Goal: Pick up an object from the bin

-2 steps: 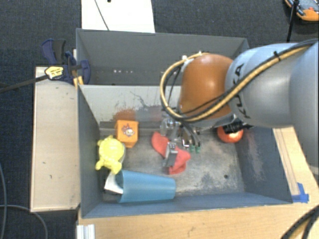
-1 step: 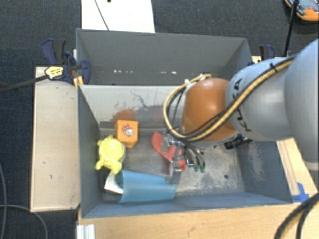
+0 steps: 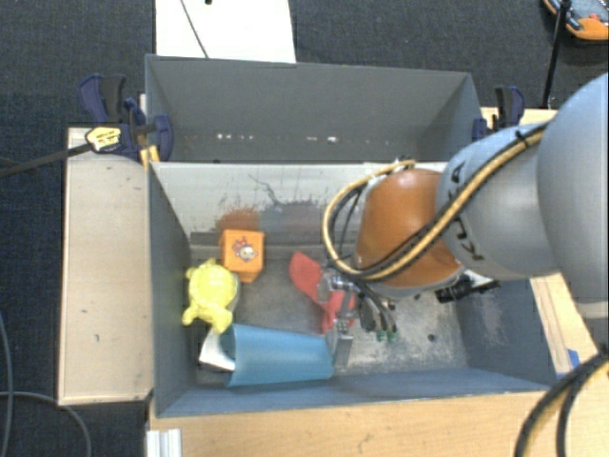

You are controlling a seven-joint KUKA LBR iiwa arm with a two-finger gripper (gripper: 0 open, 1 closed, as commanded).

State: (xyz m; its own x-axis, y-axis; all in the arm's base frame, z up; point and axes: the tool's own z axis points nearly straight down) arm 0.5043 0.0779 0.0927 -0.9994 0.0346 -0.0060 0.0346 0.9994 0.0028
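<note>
My gripper (image 3: pixel 341 343) hangs below the orange wrist cover, low in the middle of the bin near its front wall. Its tip is at the right end of a light blue cup (image 3: pixel 278 355) lying on its side along the front. A red flat piece (image 3: pixel 305 273) lies just up and left of the gripper, and part of it runs in behind the gripper body. Whether the gripper touches the cup or the red piece I cannot tell.
A yellow soft toy (image 3: pixel 210 293) and an orange block (image 3: pixel 242 251) with a round silver face lie on the left. A white thing (image 3: pixel 215 352) peeks out under the cup's left end. The arm covers the bin's right half.
</note>
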